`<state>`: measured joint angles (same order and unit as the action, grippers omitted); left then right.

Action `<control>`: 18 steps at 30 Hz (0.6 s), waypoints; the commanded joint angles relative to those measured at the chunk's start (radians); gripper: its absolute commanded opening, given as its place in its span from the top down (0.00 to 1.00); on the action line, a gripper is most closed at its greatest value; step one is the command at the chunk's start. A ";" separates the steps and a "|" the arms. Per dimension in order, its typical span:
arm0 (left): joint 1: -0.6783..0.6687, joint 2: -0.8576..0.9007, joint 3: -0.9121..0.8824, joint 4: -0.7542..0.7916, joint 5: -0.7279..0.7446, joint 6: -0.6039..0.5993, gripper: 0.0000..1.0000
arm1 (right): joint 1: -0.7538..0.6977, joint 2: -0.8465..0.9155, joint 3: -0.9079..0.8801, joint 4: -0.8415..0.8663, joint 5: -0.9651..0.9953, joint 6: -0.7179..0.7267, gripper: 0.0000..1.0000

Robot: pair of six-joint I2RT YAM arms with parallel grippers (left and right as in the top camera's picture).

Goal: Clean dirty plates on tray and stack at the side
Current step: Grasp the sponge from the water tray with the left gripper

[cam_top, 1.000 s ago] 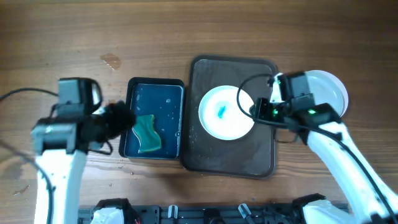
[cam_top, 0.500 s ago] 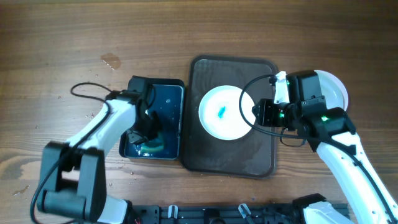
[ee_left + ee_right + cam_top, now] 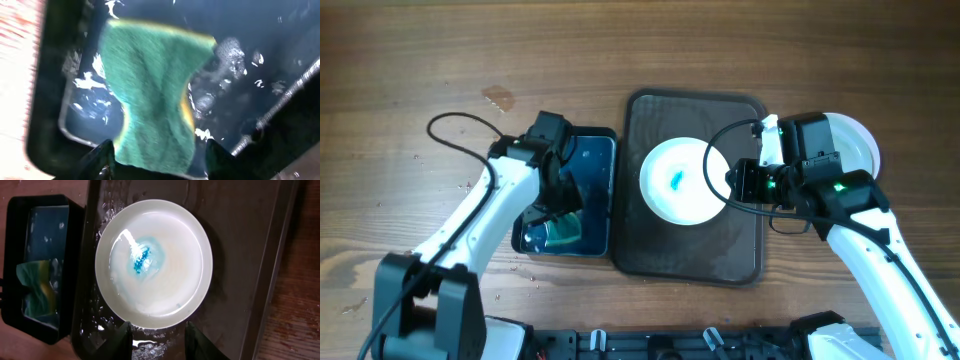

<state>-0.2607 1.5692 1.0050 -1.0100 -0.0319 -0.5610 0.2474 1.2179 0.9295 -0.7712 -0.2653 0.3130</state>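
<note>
Two plates show: a smeared plate lying left of centre on the tray, and a plain plate on the surface just right of the tray, partly hidden under the right arm. The plain plate marks the stacking side; whether another lies under it cannot be told. The basin sits just left of the tray so that the wet sponge is within a short reach of the dirty plate. The left gripper hangs over the basin's near half, fingers spread either side of the sponge's near end and not closed on it, apparently posed to pick it up for wiping. The right gripper waits released at the smeared plate's right rim, holding nothing, probably to steady or lift that plate. Compared with a second ago, the left arm has swung from left of the basin to over it; the right arm has shifted slightly, and the plates are unmoved.
</note>
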 commanded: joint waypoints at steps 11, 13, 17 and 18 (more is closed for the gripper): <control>-0.001 0.086 -0.087 0.291 0.052 -0.045 0.96 | 0.001 0.003 0.007 0.000 0.010 0.031 0.68; -0.004 0.053 -0.016 0.226 0.074 -0.045 0.94 | 0.001 0.003 0.007 0.000 0.010 0.031 0.68; -0.004 0.023 0.018 0.185 0.064 -0.007 0.59 | 0.001 0.003 0.007 -0.002 0.010 0.030 0.68; -0.004 0.023 0.018 0.171 0.064 0.007 0.52 | 0.001 0.003 0.007 -0.004 0.010 0.029 0.68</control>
<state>-0.2626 1.6249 0.9985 -0.8124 -0.0010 -0.5934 0.2474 1.2179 0.9295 -0.7712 -0.2649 0.3355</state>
